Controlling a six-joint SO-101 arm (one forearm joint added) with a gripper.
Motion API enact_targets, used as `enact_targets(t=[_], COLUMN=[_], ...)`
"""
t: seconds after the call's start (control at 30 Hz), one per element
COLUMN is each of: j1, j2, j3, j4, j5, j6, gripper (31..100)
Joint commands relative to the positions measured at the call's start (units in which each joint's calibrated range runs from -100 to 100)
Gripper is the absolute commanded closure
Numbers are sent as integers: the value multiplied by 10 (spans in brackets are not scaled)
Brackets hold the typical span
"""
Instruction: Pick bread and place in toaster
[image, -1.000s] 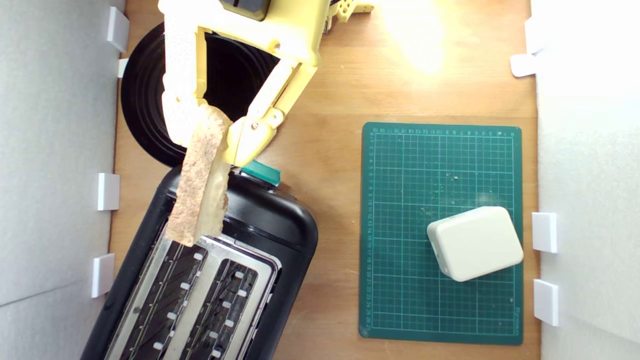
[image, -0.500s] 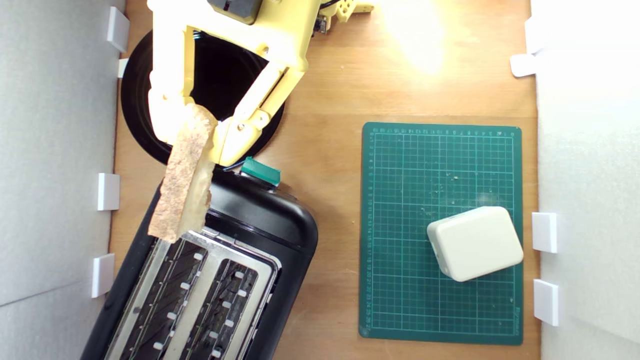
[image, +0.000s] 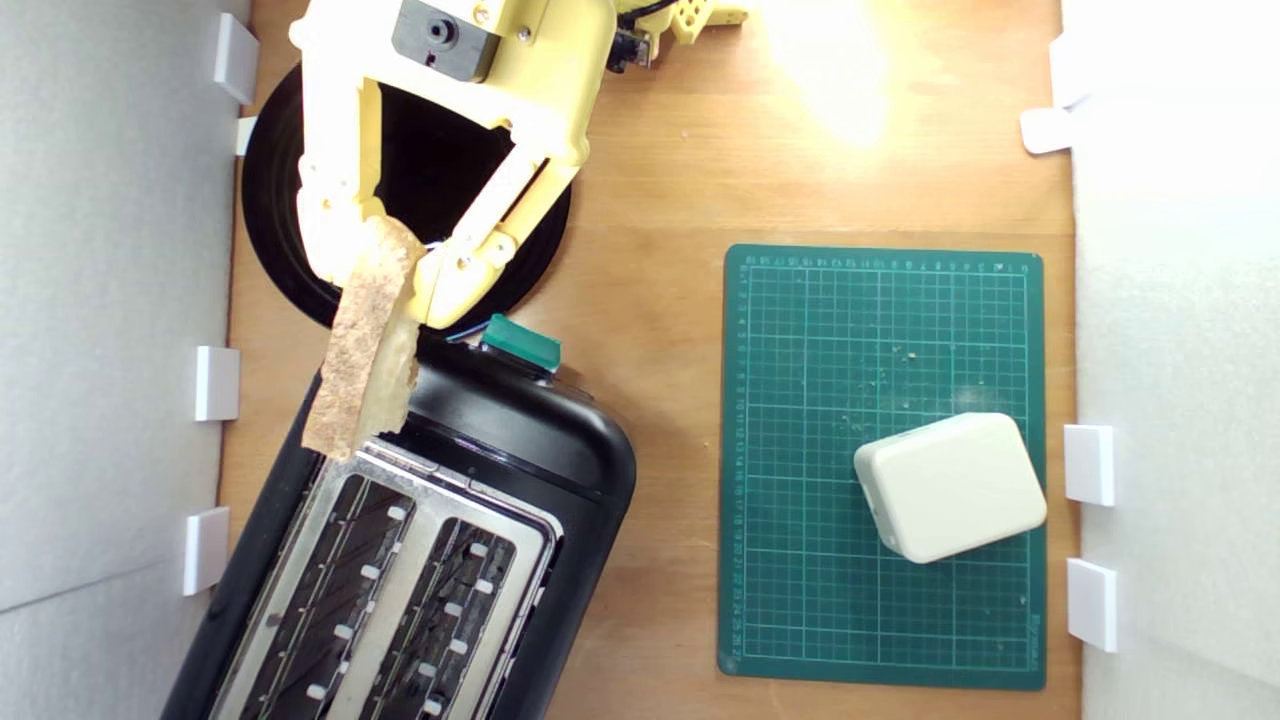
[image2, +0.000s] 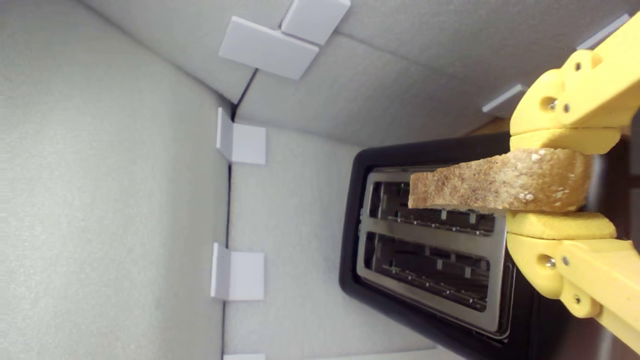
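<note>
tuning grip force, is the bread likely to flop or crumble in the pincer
The bread probably stays stiff: it juts from the pincer over the toaster without sagging. Its airy crumb suggests it is light. It may shed bits if squeezed; crumbs dot the green mat.

The exterior view looks straight down; the wrist view, seemingly close, shares the toaster (image: 420, 540) (image2: 435, 250).

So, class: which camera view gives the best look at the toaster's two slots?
The exterior view: it looks straight down into both slots of the toaster, showing their inner guides. The wrist view shows both slots at a slant, and the bread held in the gripper covers part of one.
</note>
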Motion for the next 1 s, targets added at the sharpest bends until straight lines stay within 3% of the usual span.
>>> enact_targets(t=[0.0, 0.97], j1=[8, 7], j2=[-2, 46], j3=[-32, -40], j4=[0, 0], j5=[0, -13], j6=[-1, -2], gripper=[705, 705])
